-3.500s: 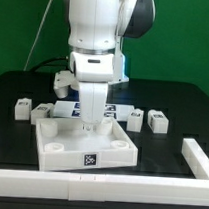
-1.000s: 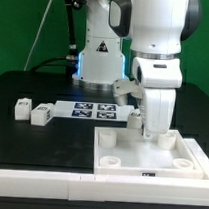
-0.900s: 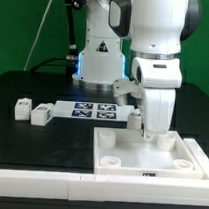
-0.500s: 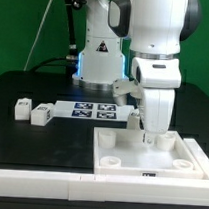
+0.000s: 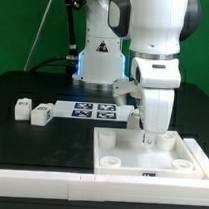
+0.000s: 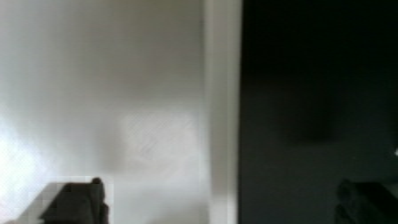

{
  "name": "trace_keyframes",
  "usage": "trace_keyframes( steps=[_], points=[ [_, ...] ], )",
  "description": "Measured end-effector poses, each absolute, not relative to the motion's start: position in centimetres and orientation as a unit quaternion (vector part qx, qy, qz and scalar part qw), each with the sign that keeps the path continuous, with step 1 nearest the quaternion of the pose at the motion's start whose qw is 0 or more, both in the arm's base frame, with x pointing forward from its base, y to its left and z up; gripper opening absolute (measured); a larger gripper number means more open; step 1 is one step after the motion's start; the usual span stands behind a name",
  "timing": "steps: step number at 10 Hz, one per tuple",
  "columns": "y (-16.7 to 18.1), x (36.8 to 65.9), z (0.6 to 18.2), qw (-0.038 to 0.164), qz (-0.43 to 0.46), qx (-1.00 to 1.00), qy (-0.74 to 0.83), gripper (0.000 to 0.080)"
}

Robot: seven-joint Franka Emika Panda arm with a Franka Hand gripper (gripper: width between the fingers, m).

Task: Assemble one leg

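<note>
the panda's gripper (image 5: 147, 137) hangs low over the back rim of a square white plastic panel (image 5: 128, 172) with a raised edge and round corner sockets, on a matt black table (image 5: 50, 139). its jaws stand released, wide apart and holding nothing; in the blurred wrist view only two dark fingertips (image 6: 73, 201) show, over a smooth white surface meeting black. one leg (image 5: 22, 110), a small white block with a tag on its side, lies well apart at the exterior view's left, a second leg (image 5: 40, 113) just beside it. the flat marker board (image 5: 95, 112) is in plain view.
</note>
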State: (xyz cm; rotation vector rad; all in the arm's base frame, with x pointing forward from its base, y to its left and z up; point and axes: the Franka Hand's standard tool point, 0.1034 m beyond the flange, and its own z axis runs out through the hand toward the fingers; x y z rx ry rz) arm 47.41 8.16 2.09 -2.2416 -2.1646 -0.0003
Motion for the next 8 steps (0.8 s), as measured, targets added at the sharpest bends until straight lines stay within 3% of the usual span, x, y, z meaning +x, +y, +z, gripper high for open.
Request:
trace_keyframes(
  steps=[3,8],
  points=[
    [8.9,46.7,5.3,-0.004,-0.011,-0.740,-0.672,0.0649],
    [8.7,46.4,5.1,-0.001,-0.009,-0.792,-0.610,0.0649]
  ],
)
